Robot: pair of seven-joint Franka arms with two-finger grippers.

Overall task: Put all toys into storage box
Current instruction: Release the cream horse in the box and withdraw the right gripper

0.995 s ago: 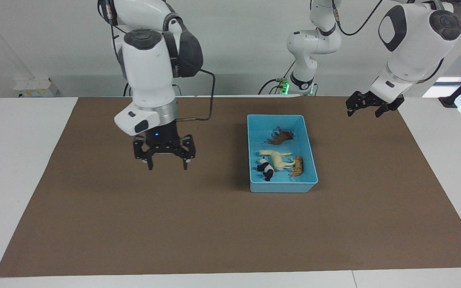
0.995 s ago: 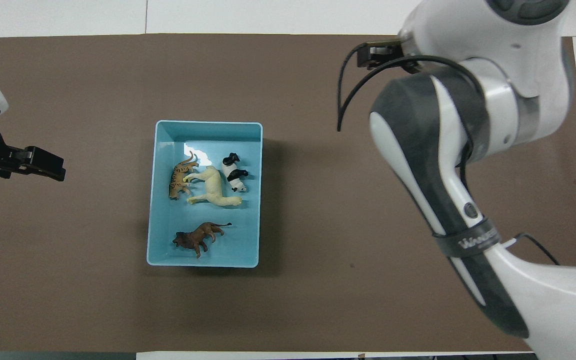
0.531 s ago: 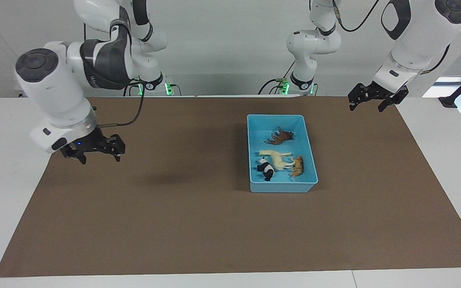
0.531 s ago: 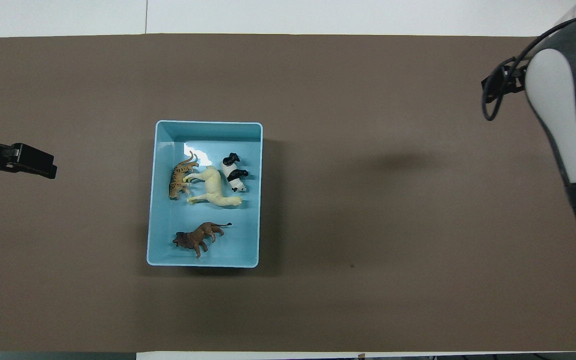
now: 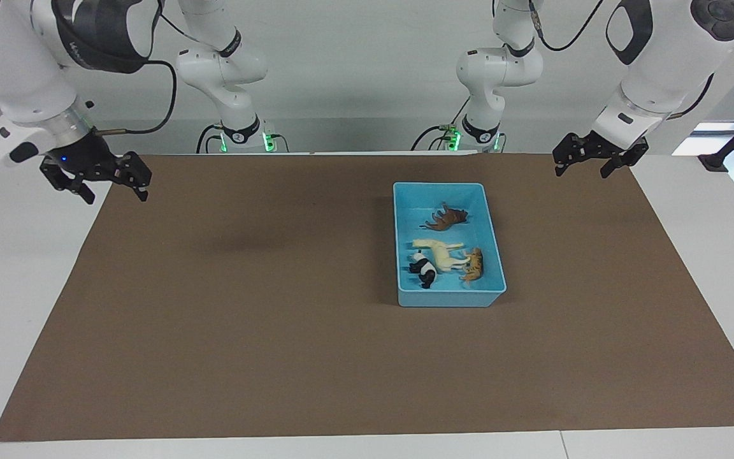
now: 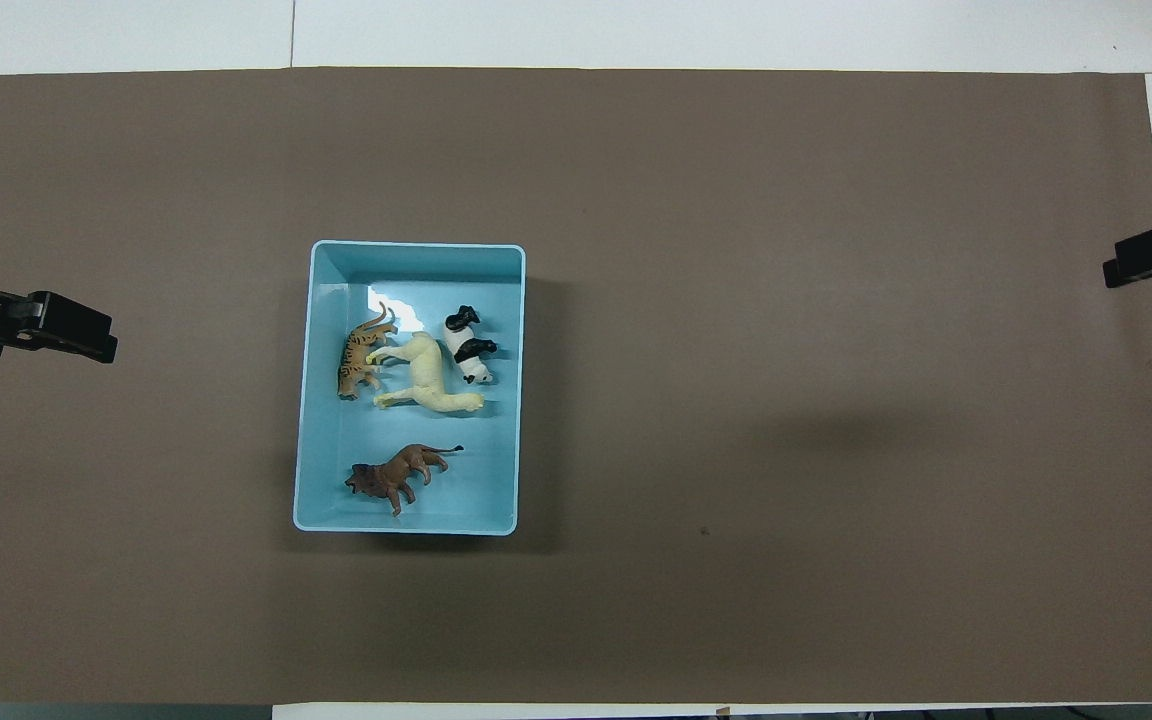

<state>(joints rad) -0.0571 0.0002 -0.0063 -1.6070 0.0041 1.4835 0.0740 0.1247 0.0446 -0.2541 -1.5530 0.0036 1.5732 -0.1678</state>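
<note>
The light blue storage box [image 5: 438, 185] stands on the mat, toward the left arm's end of the table; it also shows in the overhead view [image 6: 409, 245]. All four toys lie in it: the brown lion [image 5: 446, 218] [image 6: 396, 478] nearest the robots, then the cream-white horse [image 5: 438, 250] [image 6: 428, 378], with the panda [image 5: 424, 269] [image 6: 468, 346] and the orange tiger [image 5: 473, 264] [image 6: 360, 352] on either side of it. My right gripper [image 5: 115, 190] [image 6: 1141, 262] is open and empty, raised over the mat's edge at the right arm's end. My left gripper [image 5: 582, 169] [image 6: 86, 335] is open and empty, over the mat's edge at the left arm's end.
A brown mat [image 5: 278, 319] [image 6: 786, 400] covers most of the white table [image 5: 16, 268]. The two arm bases stand at the robots' edge of the table. Nothing else lies on the mat.
My right arm has swung away from over the middle of the mat to the right arm's end and risen. My left gripper has barely moved. The toys and box are unmoved.
</note>
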